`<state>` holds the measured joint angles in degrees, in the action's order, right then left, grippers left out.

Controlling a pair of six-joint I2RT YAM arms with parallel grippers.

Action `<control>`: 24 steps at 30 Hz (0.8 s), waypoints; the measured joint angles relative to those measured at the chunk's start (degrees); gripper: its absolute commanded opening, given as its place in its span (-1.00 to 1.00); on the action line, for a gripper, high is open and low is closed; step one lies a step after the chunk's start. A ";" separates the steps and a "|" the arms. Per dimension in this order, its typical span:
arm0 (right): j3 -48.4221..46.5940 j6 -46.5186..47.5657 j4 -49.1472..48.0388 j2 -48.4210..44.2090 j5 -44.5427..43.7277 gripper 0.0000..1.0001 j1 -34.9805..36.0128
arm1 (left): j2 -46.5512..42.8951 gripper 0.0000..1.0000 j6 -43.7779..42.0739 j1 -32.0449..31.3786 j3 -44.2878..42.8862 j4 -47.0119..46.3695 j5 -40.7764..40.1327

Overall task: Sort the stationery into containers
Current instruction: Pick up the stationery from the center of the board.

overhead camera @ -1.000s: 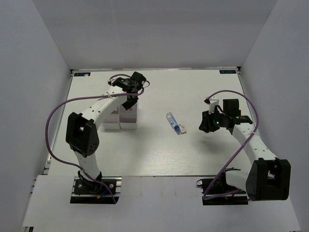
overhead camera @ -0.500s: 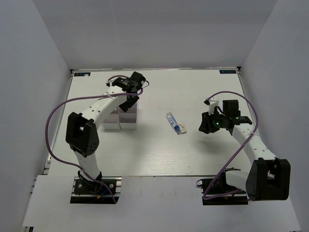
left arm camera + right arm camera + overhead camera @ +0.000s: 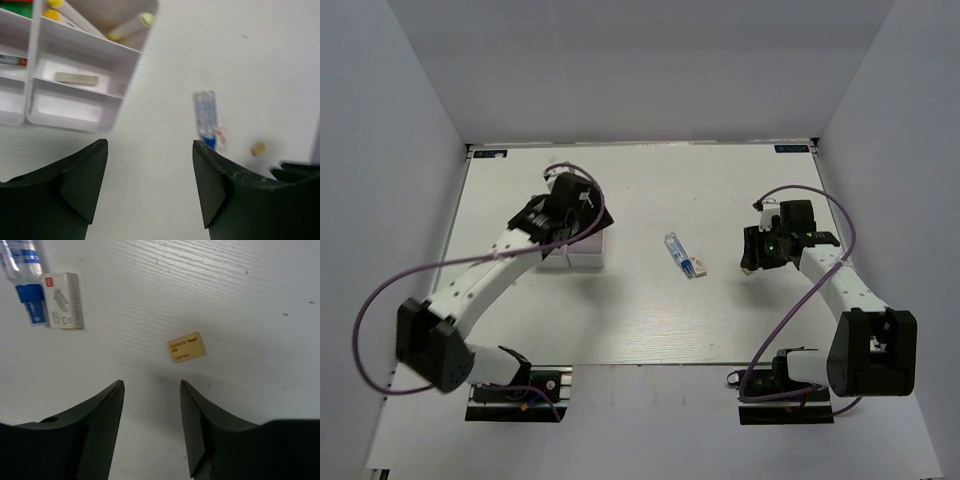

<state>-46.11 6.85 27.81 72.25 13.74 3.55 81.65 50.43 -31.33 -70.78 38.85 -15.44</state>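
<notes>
1. Right wrist view: my right gripper (image 3: 151, 386) hangs over the white table (image 3: 240, 300) with its jaws apart and empty. A small beige eraser (image 3: 186, 347) lies just ahead of my fingertips, untouched.
2. Further left lies a white labelled eraser (image 3: 62, 301), with the clear blue-capped tube (image 3: 25, 265) just beside it.
3. My left gripper (image 3: 148, 147) is also spread wide and holds nothing. It is near the white organizer (image 3: 131, 65).
4. Inside the organizer, a grey eraser (image 3: 76, 78) lies alone in one compartment, and yellow-tipped pens (image 3: 127, 27) lean in another.
</notes>
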 measured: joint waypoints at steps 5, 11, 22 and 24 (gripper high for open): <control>-0.72 1.77 0.59 4.37 -4.42 0.26 -0.09 | -13.20 0.63 -6.67 -0.13 8.76 -7.93 8.37; -0.72 5.70 0.33 8.26 -8.11 0.26 -0.11 | -18.73 0.63 -9.57 -0.13 17.03 -9.60 13.62; -3.26 9.51 -1.05 16.52 -8.35 0.35 -0.07 | -31.36 0.65 -8.39 -0.13 24.00 -4.66 15.47; -4.09 10.58 -1.18 17.99 -7.82 0.35 -0.07 | -32.92 0.65 -7.93 -0.13 24.68 -3.85 15.47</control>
<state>-50.19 17.43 26.63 90.24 5.91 3.49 48.73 42.50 -31.46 -46.11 35.00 0.03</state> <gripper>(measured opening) 0.673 0.825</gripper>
